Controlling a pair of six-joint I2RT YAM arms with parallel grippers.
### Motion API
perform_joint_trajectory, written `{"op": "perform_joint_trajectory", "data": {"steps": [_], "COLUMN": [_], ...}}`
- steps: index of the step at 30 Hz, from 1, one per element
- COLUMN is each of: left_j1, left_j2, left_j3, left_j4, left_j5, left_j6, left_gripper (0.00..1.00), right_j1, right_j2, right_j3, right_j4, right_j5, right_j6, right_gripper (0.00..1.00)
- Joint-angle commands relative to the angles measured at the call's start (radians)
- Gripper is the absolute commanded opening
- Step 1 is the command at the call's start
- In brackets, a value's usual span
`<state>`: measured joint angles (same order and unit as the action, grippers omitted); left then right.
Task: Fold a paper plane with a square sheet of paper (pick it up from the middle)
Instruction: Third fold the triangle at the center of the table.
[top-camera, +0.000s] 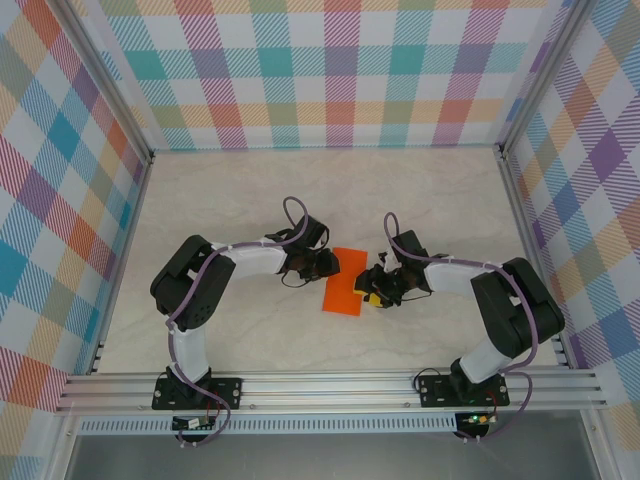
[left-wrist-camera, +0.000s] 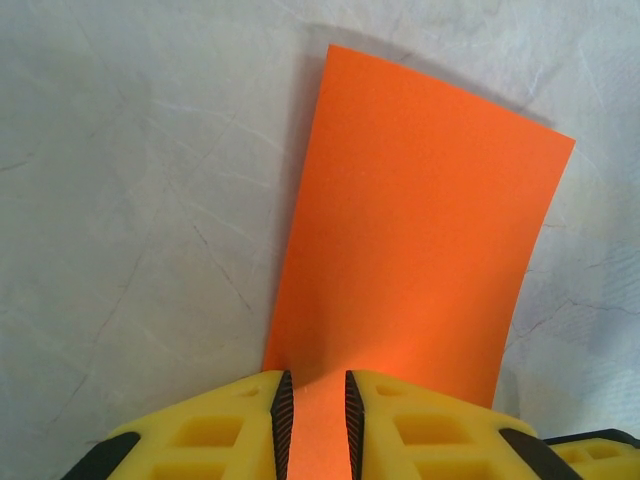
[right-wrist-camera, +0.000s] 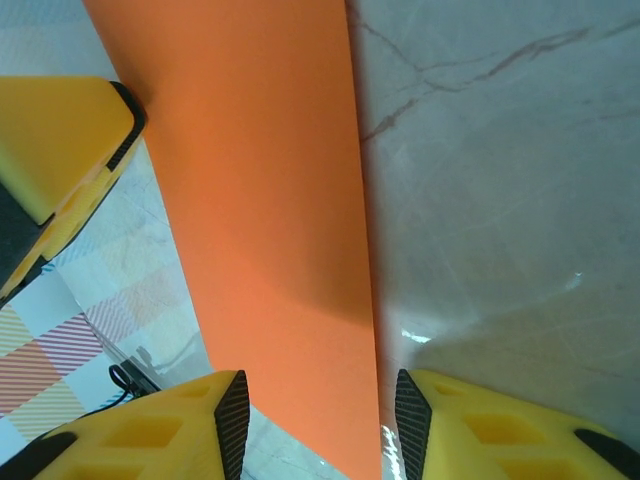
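Note:
The square sheet of paper (top-camera: 343, 283) is bright orange and shows as a long strip between the two grippers at mid-table. My left gripper (top-camera: 328, 264) is at its upper left end. In the left wrist view the paper (left-wrist-camera: 420, 230) runs out from between the narrow jaws of the left gripper (left-wrist-camera: 315, 420), bowed, raised and casting a shadow on the table. My right gripper (top-camera: 378, 287) is at the sheet's right side. In the right wrist view the paper (right-wrist-camera: 260, 200) passes between the wide-apart jaws of the right gripper (right-wrist-camera: 315, 425) with a gap at each pad. A left finger (right-wrist-camera: 60, 140) touches its far edge.
The pale marbled table (top-camera: 250, 190) is walled by plaid panels (top-camera: 330, 70) at the back and both sides. An aluminium rail (top-camera: 330, 390) with both arm bases runs along the near edge.

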<state>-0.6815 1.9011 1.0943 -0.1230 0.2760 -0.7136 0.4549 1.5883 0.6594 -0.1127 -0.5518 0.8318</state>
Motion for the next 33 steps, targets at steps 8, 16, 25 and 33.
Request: {"op": "perform_joint_trajectory", "data": {"steps": [8, 16, 25, 33], "left_j1": [-0.01, -0.01, -0.01, -0.032], "left_j2": [0.012, -0.004, -0.147, -0.346], "left_j3": [-0.039, -0.042, -0.07, -0.18], "left_j4": [0.005, 0.0, -0.034, -0.05], "left_j5": [-0.007, -0.008, -0.049, -0.059], "left_j6": [-0.002, -0.002, 0.051, 0.151], "left_gripper": [0.24, 0.24, 0.36, 0.52], "right_j1": [0.015, 0.014, 0.014, 0.015], "right_j2": [0.027, 0.004, 0.04, 0.035], "right_j3": [0.031, 0.031, 0.095, 0.101], "right_j4": [0.059, 0.057, -0.05, -0.027], "right_j5": [-0.057, -0.024, 0.031, 0.002], "right_j6": [0.023, 0.026, 0.006, 0.019], "right_gripper": [0.44, 0.44, 0.25, 0.15]}}
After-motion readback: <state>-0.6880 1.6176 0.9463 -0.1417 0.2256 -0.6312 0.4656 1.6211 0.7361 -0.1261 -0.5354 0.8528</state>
